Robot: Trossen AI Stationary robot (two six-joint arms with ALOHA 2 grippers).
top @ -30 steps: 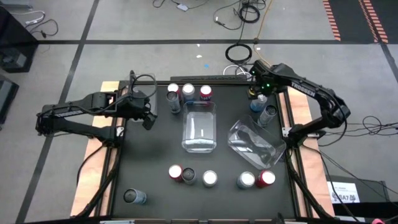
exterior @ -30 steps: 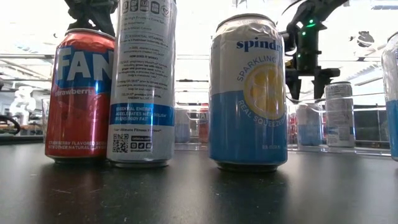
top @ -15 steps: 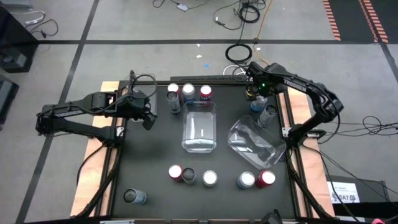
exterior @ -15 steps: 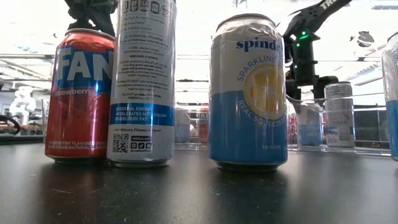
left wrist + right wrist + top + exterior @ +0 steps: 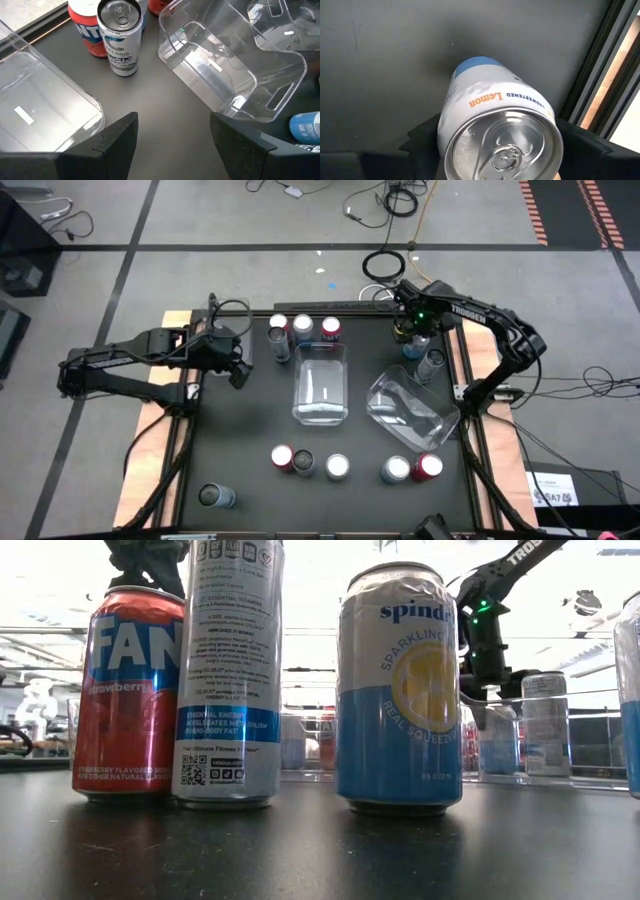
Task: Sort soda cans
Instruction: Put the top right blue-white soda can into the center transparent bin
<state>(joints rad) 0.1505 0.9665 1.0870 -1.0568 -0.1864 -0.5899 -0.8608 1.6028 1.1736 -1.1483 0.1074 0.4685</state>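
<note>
Two bins (image 5: 321,383) between can (image 5: 303,328) rows

The tabletop (image 5: 250,430) is matte black. Up close stands a red can (image 5: 128,695) with white letters on a blue band, a silver-white can (image 5: 228,670) banded blue low down, and a pale-blue-over-deeper-blue can (image 5: 398,690) showing a yellow lemon. The bins (image 5: 321,383) are clear. Both arms are dark, the right claw (image 5: 412,332) lit by a green dot.

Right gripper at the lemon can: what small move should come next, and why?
Probably close the jaws fully on the lemon can, then lift. The right gripper is down around it, dark jaws either side of the can, which stands on the table by the edge.
</note>
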